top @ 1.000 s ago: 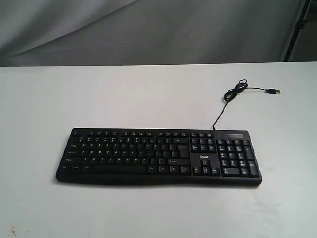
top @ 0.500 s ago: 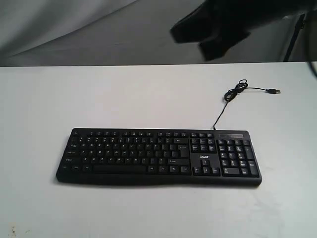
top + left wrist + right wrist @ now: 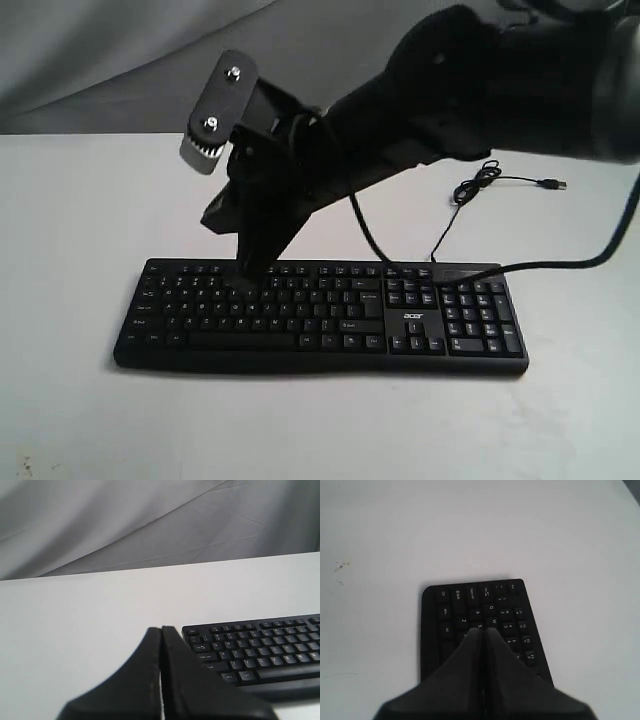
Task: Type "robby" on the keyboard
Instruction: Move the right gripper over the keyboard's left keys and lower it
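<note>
The keyboard (image 3: 320,318) is set lower centre on the white table (image 3: 80,200), with bare tabletop on all sides. The right gripper (image 3: 252,268), clamped empty, is moving down, still well above its upper-left keys; the left gripper (image 3: 161,628) is likewise closed. "acer" (image 3: 413,317) is printed by the number pad (image 3: 482,320).

Setting: robot test bench, lab-type. Evidence: plain white surface (image 3: 80,420); grey draped cloth backdrop (image 3: 120,60) at 12 o'clock; black robot arm (image 3: 480,90) at 1 o'clock.
</note>
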